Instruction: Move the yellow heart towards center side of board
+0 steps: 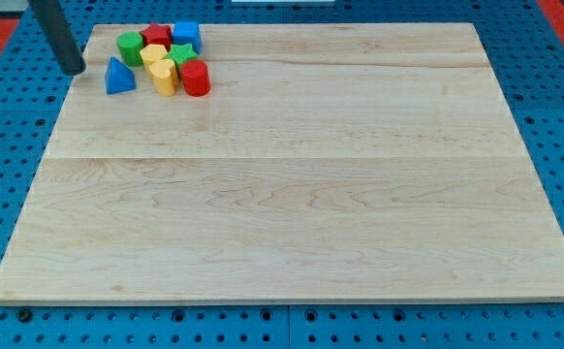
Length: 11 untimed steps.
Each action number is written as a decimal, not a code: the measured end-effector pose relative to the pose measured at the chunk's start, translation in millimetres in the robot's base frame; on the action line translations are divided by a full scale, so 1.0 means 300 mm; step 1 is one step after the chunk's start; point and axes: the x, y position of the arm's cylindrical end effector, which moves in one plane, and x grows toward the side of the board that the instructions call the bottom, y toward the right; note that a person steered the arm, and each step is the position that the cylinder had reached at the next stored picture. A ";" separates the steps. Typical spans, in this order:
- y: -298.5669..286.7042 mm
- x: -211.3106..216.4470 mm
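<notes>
The yellow heart [165,76] lies in a tight cluster of blocks at the board's top left. My tip [75,70] is at the board's left edge, left of the blue triangle [119,77] and apart from it. The heart touches the red cylinder [196,78] on its right and a second yellow block [153,54] above it. The rod rises from the tip to the view's top left.
The cluster also holds a green cylinder [130,47], a red block [156,37], a blue cube [186,36] and a green star [182,54]. The wooden board [292,184] lies on a blue pegboard table [1,165].
</notes>
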 end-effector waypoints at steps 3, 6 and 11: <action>0.244 0.063; 0.505 0.119; 1.074 0.069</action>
